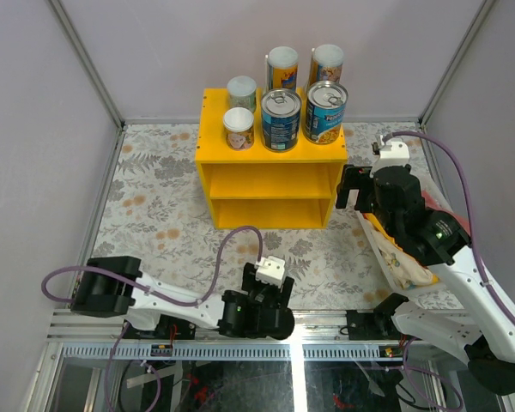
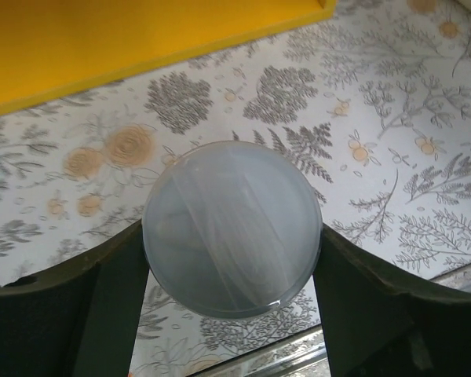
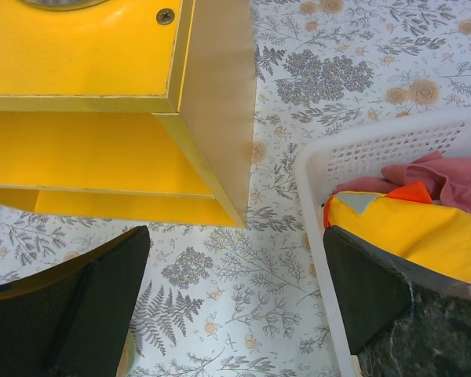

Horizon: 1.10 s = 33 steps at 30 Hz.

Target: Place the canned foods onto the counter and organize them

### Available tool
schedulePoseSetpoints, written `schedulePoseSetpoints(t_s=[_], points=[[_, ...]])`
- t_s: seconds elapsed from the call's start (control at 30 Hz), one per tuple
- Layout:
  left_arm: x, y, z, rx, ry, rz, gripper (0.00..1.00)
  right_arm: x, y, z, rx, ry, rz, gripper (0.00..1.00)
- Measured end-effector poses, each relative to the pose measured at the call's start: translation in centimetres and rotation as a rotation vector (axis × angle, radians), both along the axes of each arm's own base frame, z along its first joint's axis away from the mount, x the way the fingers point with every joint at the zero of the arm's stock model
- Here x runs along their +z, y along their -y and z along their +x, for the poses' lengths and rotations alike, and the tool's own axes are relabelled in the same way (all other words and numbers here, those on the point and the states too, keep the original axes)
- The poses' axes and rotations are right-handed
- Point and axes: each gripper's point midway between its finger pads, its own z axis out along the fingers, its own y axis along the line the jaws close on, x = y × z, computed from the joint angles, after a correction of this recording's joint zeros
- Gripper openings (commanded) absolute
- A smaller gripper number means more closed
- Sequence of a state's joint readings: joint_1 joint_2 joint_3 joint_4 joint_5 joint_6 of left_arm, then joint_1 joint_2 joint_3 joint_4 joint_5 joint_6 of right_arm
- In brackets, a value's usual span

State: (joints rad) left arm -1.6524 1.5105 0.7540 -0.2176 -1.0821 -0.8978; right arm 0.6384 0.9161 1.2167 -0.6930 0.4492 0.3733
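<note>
The counter (image 1: 270, 184) stands at the far middle of the table (image 1: 154, 172). Six cans are already on its top: two tall cans (image 1: 281, 67) at the back, two blue tins (image 1: 281, 120) in front of them, and two small cans (image 1: 239, 129) on the left. The basket (image 3: 322, 204) sits just right of the counter.

The seventh can (image 2: 232, 236) is in my left gripper (image 2: 232, 251), near the table's front edge and well apart from the counter. I judge it rigid and fairly light, with a smooth wall that could slip. Its white lid (image 2: 251, 196) looks like thin plastic, so I'd squeeze the wall below it, across the widest part, and keep it upright.

My fingers (image 2: 118, 306) press on both sides of the can, spread just to its width. I cannot tell whether it rests on the table or hangs above it.

My right gripper (image 3: 235, 314) is spread wide with nothing between its fingers. It hovers over the gap between counter and basket.
</note>
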Motion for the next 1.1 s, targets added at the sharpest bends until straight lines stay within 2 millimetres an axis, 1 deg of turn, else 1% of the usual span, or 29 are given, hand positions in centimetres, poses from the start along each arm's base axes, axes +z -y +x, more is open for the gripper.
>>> schedulePoseSetpoints(t_s=[0.03,0.1,0.2,0.27,0.3,0.37,0.47,0.67,0.77,0.83,0.93,1.03,1.1], points=[[0.6,-0.4,0.1,0.011,0.005,-0.001,0.08,0.0,0.0,0.0,0.0,0.0,0.0,0.99],[2.2,-1.1,0.4,0.034,0.015,-0.011,0.04,-0.1,0.0,-0.1,0.001,-0.001,0.0,0.99],[6.0,-1.8,0.8,0.069,0.031,-0.064,0.0,-0.4,0.0,-0.1,0.005,-0.005,0.0,0.99],[8.9,-2.3,1.1,0.09,0.046,-0.113,0.0,-0.7,-0.1,-0.1,0.007,-0.01,-0.002,0.99],[10.9,-2.6,1.3,0.103,0.06,-0.146,0.0,-0.8,-0.1,-0.1,0.009,-0.012,-0.003,0.99],[13.5,-3.2,1.7,0.121,0.082,-0.187,0.0,-0.9,-0.3,-0.2,0.016,-0.016,-0.001,0.99],[18.0,-4.0,2.3,0.147,0.138,-0.223,0.0,-0.8,-0.4,-0.1,0.022,-0.013,0.005,0.99],[25.5,-4.8,3.2,0.182,0.237,-0.225,0.0,-0.6,-0.6,0.1,0.023,-0.005,0.012,0.99],[29.4,-5.6,3.5,0.198,0.27,-0.236,0.0,-0.7,-0.8,0.2,0.029,-0.007,0.014,0.99],[31.7,-6.5,3.8,0.203,0.296,-0.225,0.0,-0.8,-1.0,0.2,0.036,-0.013,0.015,0.99],[34.2,-7.8,4.4,0.217,0.33,-0.218,0.0,-1.0,-1.2,0.2,0.044,-0.02,0.015,0.99],[37.3,-10.0,5.6,0.273,0.367,-0.219,0.0,-1.1,-1.3,0.3,0.046,-0.024,0.013,0.99],[38.9,-11.4,6.3,0.315,0.38,-0.217,0.0,-1.1,-1.3,0.3,0.047,-0.025,0.013,0.99]])
